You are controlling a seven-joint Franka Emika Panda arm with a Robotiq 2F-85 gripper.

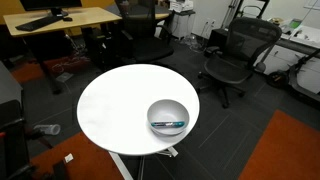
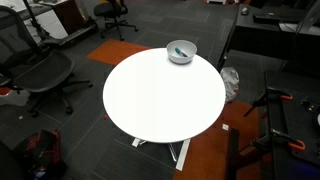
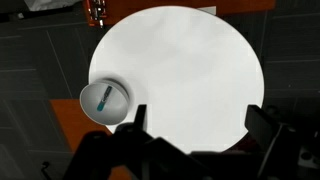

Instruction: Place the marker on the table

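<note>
Marker (image 3: 104, 98) is lying inside the bowl (image 3: 121, 110) at the table (image 3: 180, 60) edge, far beneath the gripper (image 3: 200, 118) and leftward in the wrist view; jaws are gaping wide, holding nothing.

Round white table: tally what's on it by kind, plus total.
bowl: 1, light grey, near the edge of the table
marker: 1, dark with a teal part, lying inside the bowl
Total: 2
</note>
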